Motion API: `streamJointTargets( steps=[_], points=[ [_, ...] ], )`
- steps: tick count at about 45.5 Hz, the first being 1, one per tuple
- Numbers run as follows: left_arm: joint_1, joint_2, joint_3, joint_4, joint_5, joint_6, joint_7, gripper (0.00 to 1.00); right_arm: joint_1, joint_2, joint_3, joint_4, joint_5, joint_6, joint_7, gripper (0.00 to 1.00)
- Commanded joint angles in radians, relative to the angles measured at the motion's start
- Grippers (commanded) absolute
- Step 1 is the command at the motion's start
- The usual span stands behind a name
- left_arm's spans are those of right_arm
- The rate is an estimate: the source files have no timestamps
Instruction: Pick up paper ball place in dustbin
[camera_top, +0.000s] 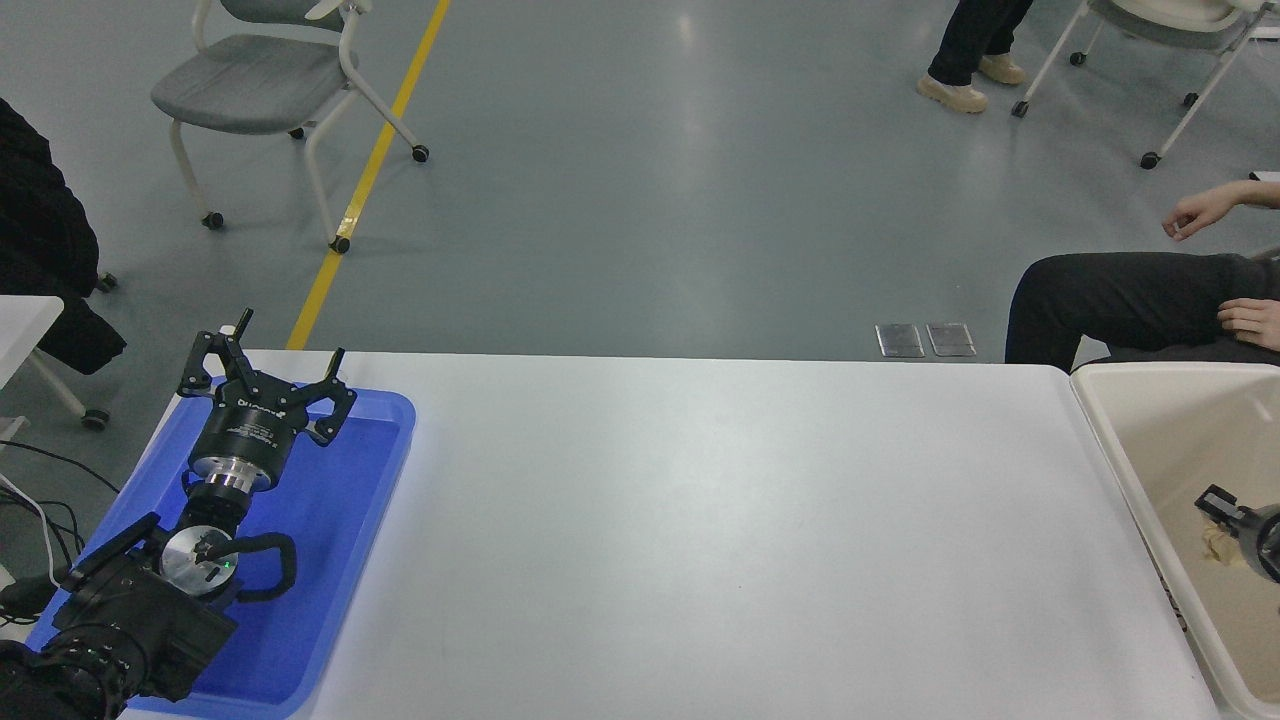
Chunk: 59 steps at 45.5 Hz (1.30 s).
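Note:
The dustbin (1100, 425) is a cream-beige tub at the table's right end, cut off by the picture's edge. My right gripper (1222, 522) reaches in from the right edge over the inside of the dustbin; only its tip shows. A small tan crumpled piece, the paper ball (1217, 545), sits at its fingers, mostly hidden by them. My left gripper (283, 352) is open and empty, parked over the blue tray at the lower left.
A shallow blue tray (385, 470) lies at the table's left end under the left arm. A seated person's leg (1110, 300) and hands are just beyond the far right corner. Chairs stand on the floor behind.

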<state>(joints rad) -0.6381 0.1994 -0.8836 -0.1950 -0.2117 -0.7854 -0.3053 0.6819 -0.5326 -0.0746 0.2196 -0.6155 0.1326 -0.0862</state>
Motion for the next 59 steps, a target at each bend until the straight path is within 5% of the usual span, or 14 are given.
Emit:
streamJointTargets(
  steps=[1,19,33,46,59],
  points=[
    [0.0,0.0,0.0,0.0,0.0,0.0,0.0,1.0,-0.007,0.0,0.022,-0.003,0.005,-0.002,0.003,1.0],
    [0.0,0.0,0.0,0.0,0.0,0.0,0.0,1.0,0.062,-0.023,0.084,0.04,0.01,0.001,0.003,1.0],
    [0.002,0.0,0.0,0.0,0.0,0.0,0.0,1.0,0.065,-0.201,0.636,0.412,0.023,0.007,0.003,1.0],
    [0.003,0.0,0.0,0.0,0.0,0.0,-0.002,1.0,-0.05,-0.182,0.898,0.688,0.422,0.019,0.003,1.0],
    [0.002,0.0,0.0,0.0,0.0,0.0,0.0,1.0,-0.131,0.074,1.069,0.706,0.714,0.016,0.006,1.0]
  ],
)
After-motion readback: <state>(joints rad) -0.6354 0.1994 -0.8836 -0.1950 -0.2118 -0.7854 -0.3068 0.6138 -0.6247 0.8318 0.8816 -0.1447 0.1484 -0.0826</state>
